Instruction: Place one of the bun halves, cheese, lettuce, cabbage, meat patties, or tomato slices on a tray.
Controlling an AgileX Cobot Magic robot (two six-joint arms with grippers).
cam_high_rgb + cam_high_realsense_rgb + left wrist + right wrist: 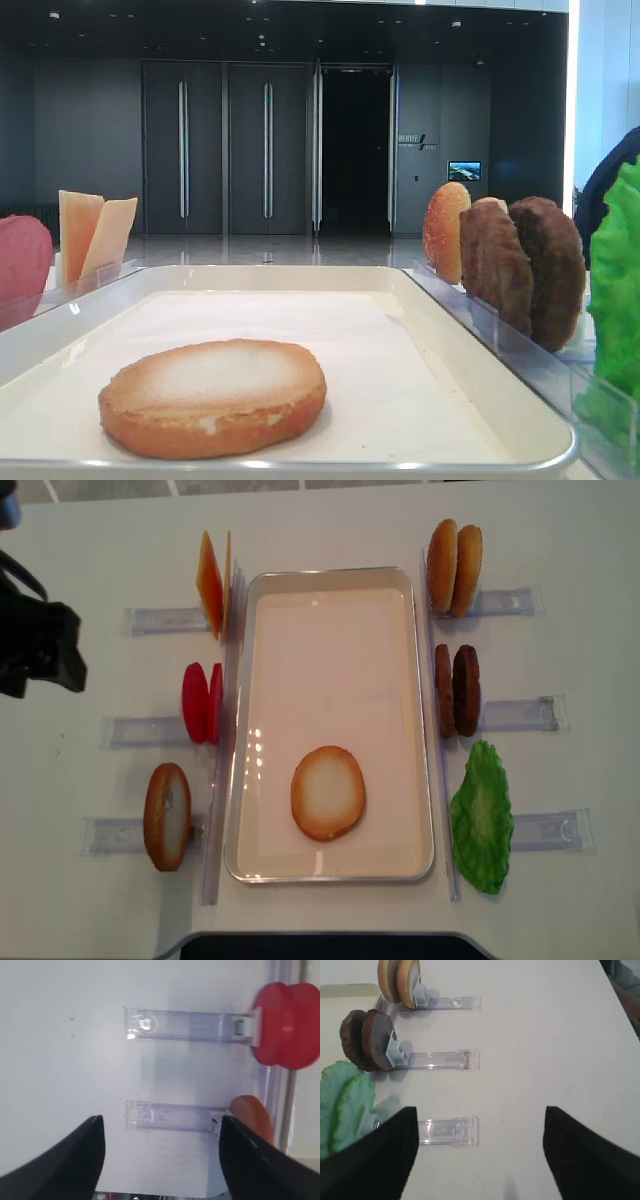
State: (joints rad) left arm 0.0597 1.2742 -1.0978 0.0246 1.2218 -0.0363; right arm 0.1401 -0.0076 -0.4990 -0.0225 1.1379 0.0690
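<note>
bun half (pixel 328 793) on unlabelled tray (pixel 330 579)

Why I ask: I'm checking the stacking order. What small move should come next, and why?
Probably ease the right pincer toward the lettuce: it hangs open and empty beside it, and the tray holds only one bun half.

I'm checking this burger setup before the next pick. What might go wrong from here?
1. The meat patties stand on edge, pressed together in their clear rack; a grab may catch both.
2. The lettuce lies close against the tray rim, so lifting it could catch the tray.
3. The bun half lies loose on the tray; a dropped topping may land off-centre.
</note>
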